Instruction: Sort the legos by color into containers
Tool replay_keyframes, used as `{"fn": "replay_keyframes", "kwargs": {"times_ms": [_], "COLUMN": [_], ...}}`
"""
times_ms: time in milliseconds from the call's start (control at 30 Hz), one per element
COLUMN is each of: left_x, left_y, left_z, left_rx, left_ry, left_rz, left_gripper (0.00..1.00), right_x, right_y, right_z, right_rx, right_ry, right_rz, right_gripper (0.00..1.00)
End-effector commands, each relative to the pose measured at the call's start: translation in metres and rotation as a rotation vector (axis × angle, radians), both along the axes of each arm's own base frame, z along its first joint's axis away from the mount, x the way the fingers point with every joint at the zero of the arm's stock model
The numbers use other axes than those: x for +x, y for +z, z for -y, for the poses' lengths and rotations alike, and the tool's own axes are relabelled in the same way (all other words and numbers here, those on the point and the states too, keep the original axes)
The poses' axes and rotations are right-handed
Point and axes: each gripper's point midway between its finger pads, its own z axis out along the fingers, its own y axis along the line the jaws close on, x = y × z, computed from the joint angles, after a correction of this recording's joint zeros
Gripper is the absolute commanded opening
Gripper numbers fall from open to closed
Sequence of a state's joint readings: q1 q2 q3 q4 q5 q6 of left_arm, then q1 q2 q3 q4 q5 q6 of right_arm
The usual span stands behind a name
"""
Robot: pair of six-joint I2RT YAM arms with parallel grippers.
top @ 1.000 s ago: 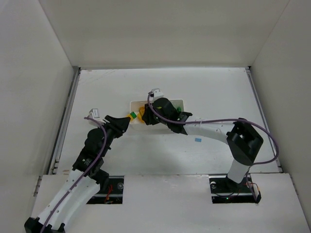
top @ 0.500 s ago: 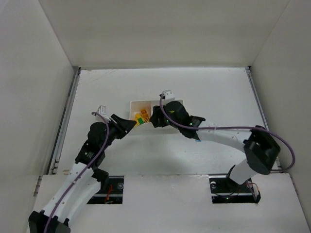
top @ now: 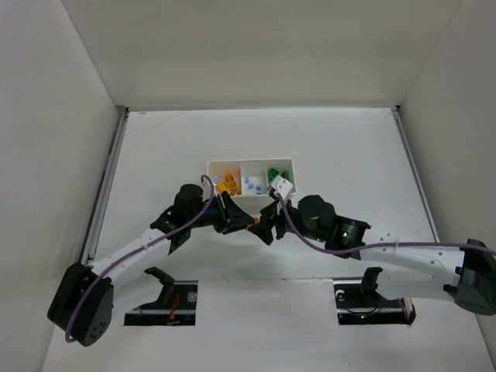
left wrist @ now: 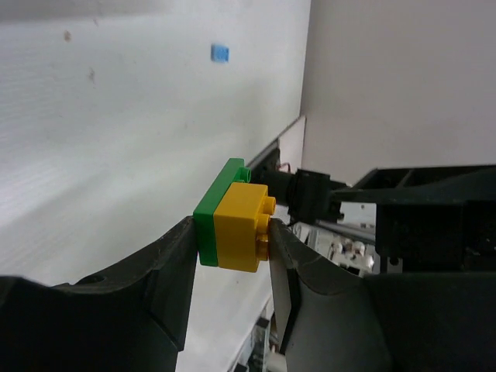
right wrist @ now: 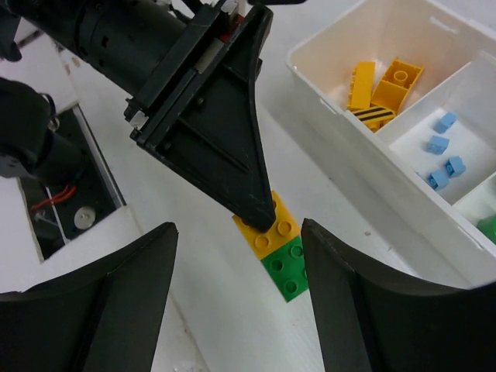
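Left claw (left wrist: 232, 254) is clamped on a brick pair (left wrist: 232, 225): yellow brick (left wrist: 242, 232) clipped to green brick (left wrist: 209, 217). The pair is held off the tabletop (top: 349, 147), near the front of the tray (top: 249, 161). Right claw (right wrist: 236, 229) is spread wide, straddling the pair without touching it. Tray contents: yellow bricks (right wrist: 380, 85) in the left compartment, blue bricks (right wrist: 442, 159) in the middle, green ones (top: 274, 174) on the right. A small blue piece (left wrist: 220, 53) lies loose on the tabletop, well apart.
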State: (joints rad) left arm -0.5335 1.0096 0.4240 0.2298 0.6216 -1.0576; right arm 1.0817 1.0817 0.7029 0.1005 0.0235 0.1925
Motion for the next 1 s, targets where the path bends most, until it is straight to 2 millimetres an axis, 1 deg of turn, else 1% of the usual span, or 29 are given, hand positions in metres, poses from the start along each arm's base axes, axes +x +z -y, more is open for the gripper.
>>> {"fn": "replay_keyframes", "kwargs": {"times_ms": [0, 100, 167, 267, 367, 500, 600, 733, 833, 900, 967], "left_x": [-0.006, -0.011, -0.013, -0.016, -0.020, -0.021, -0.026, -0.027, -0.029, -0.027, -0.027], "left_y": [0.040, 0.038, 0.040, 0.045, 0.042, 0.046, 0.040, 0.035, 0.034, 0.038, 0.039], "left_z": [0.018, 0.022, 0.025, 0.028, 0.030, 0.027, 0.025, 0.019, 0.017, 0.013, 0.011], "left_rx": [-0.132, -0.145, -0.160, -0.185, -0.193, -0.211, -0.204, -0.206, -0.209, -0.219, -0.224], "left_ry": [-0.115, -0.153, -0.163, -0.183, -0.189, -0.182, -0.179, -0.159, -0.150, -0.136, -0.132], "left_rz": [0.072, 0.042, 0.030, 0.024, 0.008, 0.007, -0.013, -0.031, -0.036, -0.032, -0.032], "left_gripper": [0.20, 0.21, 0.21, 0.21, 0.21, 0.21, 0.21, 0.21, 0.21, 0.21, 0.21], "right_x": [-0.012, -0.019, -0.024, -0.026, -0.028, -0.022, -0.020, -0.021, -0.017, -0.017, -0.021], "right_y": [0.003, 0.002, 0.002, 0.002, -0.001, -0.007, -0.006, -0.003, -0.014, -0.017, -0.016], "right_z": [-0.006, -0.005, -0.004, -0.002, -0.002, 0.003, 0.004, 0.005, 0.005, 0.003, 0.000], "right_rx": [-0.012, -0.019, -0.020, -0.024, -0.037, -0.067, -0.071, -0.056, -0.086, -0.094, -0.086], "right_ry": [0.090, 0.108, 0.119, 0.124, 0.133, 0.095, 0.087, 0.091, 0.072, 0.080, 0.101], "right_rz": [0.031, 0.039, 0.038, 0.040, 0.036, 0.041, 0.051, 0.052, 0.043, 0.034, 0.032], "right_gripper": [0.72, 0.73, 0.75, 0.75, 0.75, 0.75, 0.76, 0.76, 0.76, 0.75, 0.71]}}
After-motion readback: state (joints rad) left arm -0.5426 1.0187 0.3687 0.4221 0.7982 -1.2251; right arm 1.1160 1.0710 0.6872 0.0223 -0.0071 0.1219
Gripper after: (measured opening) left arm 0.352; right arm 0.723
